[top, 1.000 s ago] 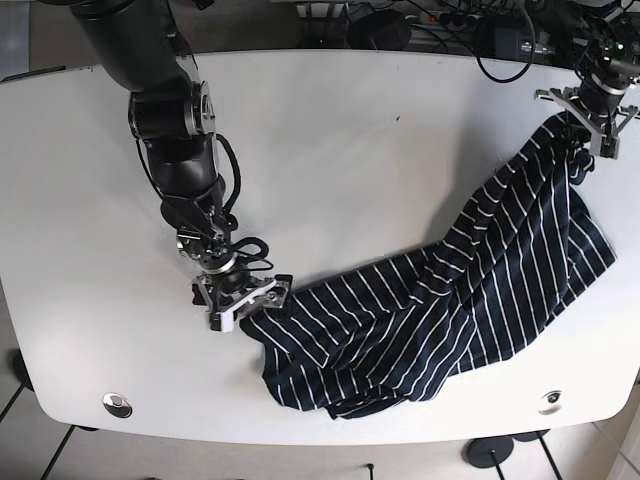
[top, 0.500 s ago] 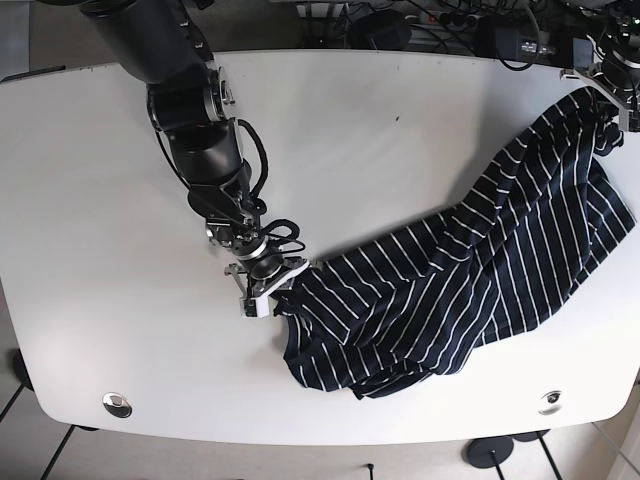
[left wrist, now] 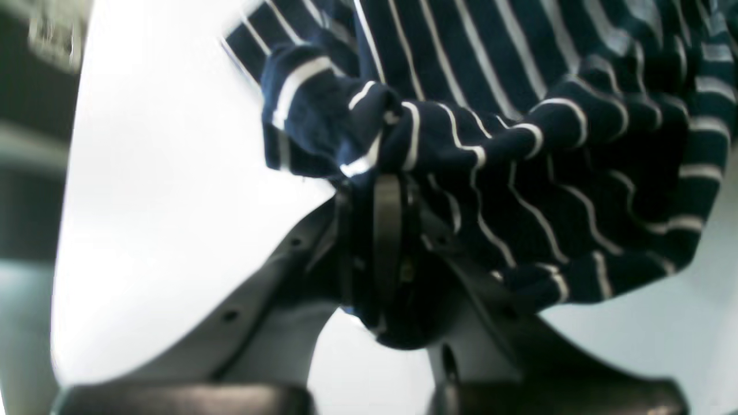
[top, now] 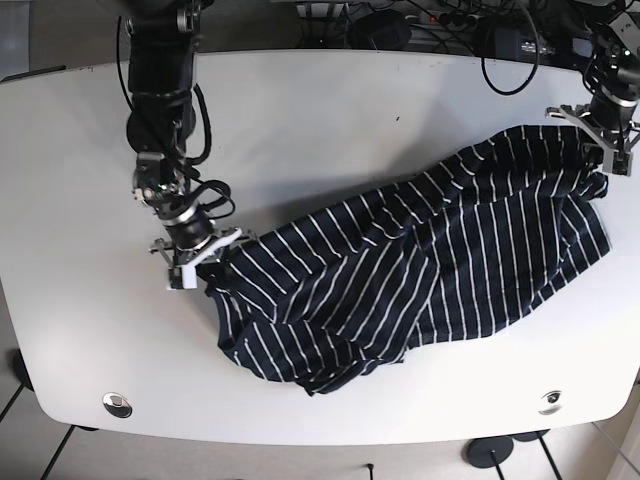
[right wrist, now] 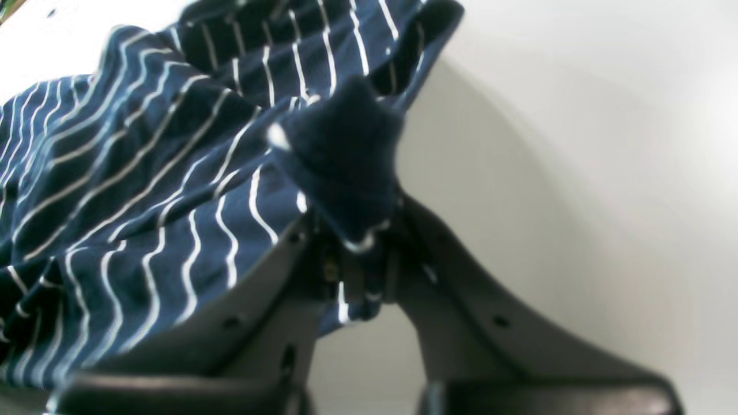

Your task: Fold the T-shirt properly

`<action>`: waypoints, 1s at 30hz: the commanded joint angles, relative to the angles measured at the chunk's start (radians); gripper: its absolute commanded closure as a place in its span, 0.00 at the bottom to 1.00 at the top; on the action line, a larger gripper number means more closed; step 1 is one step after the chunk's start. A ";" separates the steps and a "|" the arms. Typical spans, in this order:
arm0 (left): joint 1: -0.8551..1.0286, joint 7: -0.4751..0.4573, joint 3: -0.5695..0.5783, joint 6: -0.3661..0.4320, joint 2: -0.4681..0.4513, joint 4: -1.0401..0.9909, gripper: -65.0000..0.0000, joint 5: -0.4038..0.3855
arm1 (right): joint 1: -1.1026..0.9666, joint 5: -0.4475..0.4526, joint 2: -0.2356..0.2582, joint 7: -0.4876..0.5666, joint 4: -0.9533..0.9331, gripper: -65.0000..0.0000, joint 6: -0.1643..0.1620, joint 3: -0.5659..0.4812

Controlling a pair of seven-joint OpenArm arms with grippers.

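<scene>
The T-shirt (top: 420, 270) is navy with thin white stripes and lies crumpled and stretched across the right half of the white table (top: 330, 130). My right gripper (top: 205, 262) is on the left of the base view, shut on a bunched edge of the T-shirt (right wrist: 340, 173). At the far right edge my left gripper (top: 598, 143) is shut on another bunched part of the T-shirt (left wrist: 369, 132). The cloth spans diagonally between the two grippers. In both wrist views the fabric is pinched between the jaws, hiding the fingertips.
Cables and black devices (top: 500, 35) lie beyond the far table edge. Two round metal fittings (top: 117, 404) (top: 550, 401) sit near the front corners. The right arm (top: 160, 90) reaches down from the far left.
The right gripper has pulled its end of the shirt up and to the left. The left gripper has stayed near the far right corner, and the shirt now lies wider.
</scene>
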 commanded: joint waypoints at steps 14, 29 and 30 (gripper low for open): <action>-0.826 0.311 0.362 0.017 -0.011 -0.181 1.00 -0.009 | 0.287 0.004 0.120 -0.294 0.197 0.97 0.115 0.307; -1.614 0.057 0.620 0.056 -0.166 -0.901 1.00 -0.009 | 1.109 0.004 0.251 -0.245 -0.317 0.97 0.116 0.027; -1.614 0.059 0.620 0.056 -0.169 -0.901 1.00 -0.014 | 1.115 0.012 0.251 -0.248 -0.314 0.97 0.116 0.025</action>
